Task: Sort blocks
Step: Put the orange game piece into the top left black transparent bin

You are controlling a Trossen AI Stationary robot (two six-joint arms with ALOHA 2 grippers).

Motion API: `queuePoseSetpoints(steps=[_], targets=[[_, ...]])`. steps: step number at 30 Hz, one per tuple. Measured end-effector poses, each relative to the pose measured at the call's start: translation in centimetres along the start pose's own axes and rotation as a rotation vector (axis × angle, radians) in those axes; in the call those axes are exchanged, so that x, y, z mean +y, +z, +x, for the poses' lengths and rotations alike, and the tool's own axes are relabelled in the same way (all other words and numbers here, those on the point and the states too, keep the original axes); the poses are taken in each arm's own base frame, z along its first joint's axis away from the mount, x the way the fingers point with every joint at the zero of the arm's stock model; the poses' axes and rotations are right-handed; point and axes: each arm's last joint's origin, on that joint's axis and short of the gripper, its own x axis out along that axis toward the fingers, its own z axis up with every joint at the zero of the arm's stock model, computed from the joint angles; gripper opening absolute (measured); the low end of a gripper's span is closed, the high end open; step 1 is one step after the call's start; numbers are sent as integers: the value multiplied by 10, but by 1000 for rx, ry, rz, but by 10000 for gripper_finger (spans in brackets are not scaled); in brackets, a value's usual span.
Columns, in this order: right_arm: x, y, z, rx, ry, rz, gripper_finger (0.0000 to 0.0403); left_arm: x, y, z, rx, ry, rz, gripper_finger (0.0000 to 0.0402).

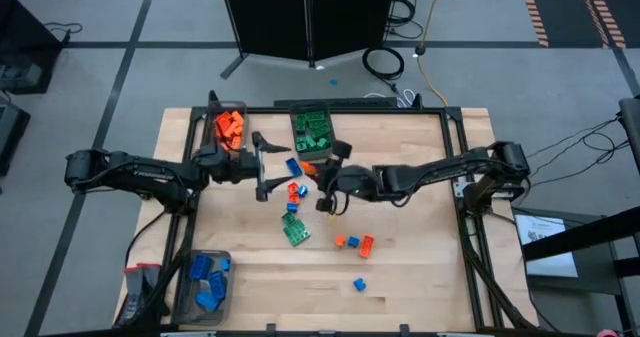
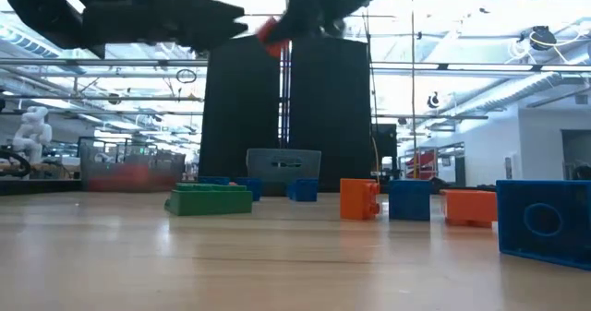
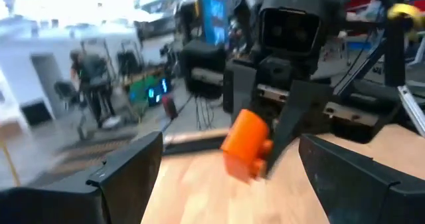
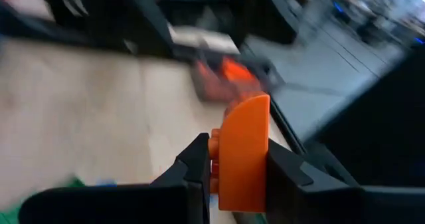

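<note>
Orange brick (image 4: 242, 154) sits clamped between the fingers of the right tool (image 4: 236, 177), lifted clear of the wooden surface (image 1: 420, 267) near its middle, while the left tool (image 1: 266, 164) hovers just beside it with its fingers spread wide and nothing between them. Doing this step well looks to mean keeping the grip square and bringing the brick between the left tool's open fingers, releasing only once the left tool has closed on it. The waiting left tool stands between the brick and the bin of orange bricks at the far left corner and is there to take the brick over. Loose bricks (image 1: 353, 243) lie scattered on the surface below, a bin of blue bricks (image 1: 205, 282) nearest, a bin of green bricks (image 1: 312, 129) farthest.
</note>
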Motion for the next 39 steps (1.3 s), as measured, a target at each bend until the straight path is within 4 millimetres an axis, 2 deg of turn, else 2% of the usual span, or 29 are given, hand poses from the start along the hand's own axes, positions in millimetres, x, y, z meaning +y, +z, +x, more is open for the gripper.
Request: queuePoseSetpoints(steps=[3, 9, 14, 21, 32, 39], targets=[[-2, 6, 1, -76, 66, 9, 71, 0, 3, 0, -29, -10, 37, 354], [-4, 13, 1, -149, 66, -15, 71, 1, 6, 0, -71, -14, 48, 354], [-7, 17, 2, -207, 102, -27, 71, -1, 14, -1, -164, -105, 63, 354], [-12, 22, 3, -276, 126, -24, 71, -1, 15, -1, -186, -112, 67, 353], [-13, 26, 3, -322, 159, -17, 71, 0, 19, -2, -220, -105, 73, 300], [-15, 29, 3, -365, 196, -13, 71, -4, 20, -2, -229, -133, 72, 292]])
